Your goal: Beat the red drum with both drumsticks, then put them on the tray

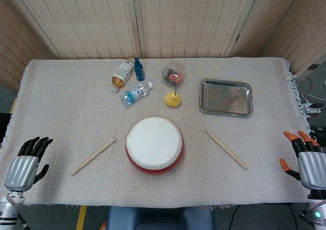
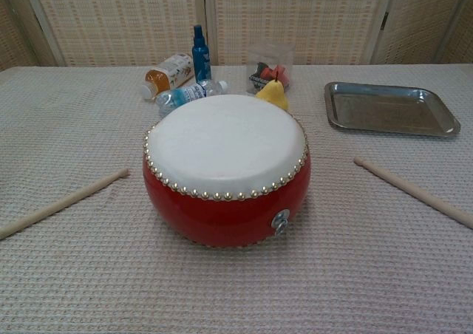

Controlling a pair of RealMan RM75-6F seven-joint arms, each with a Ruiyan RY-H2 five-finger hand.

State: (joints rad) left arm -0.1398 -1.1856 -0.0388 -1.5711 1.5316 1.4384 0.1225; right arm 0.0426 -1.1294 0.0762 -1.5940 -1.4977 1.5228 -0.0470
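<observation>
The left hand (image 1: 26,164) hovers at the near left corner of the table (image 1: 61,87), fingers spread apart and holding nothing. The right hand (image 1: 305,156) hovers at the near right corner, likewise open and empty. The red drum (image 1: 154,144) stands midway between the two hands, white skin up. One drumstick (image 1: 93,156) lies flat on the cloth between the left hand and the drum, well apart from the fingers. The other drumstick (image 1: 226,148) lies between the drum and the right hand, also untouched. The metal tray (image 1: 226,96) sits farther out from the right hand, beyond that stick. Bottles (image 1: 130,80), a pear (image 1: 172,99) and a small clear box (image 1: 173,74) lie beyond the drum.
</observation>
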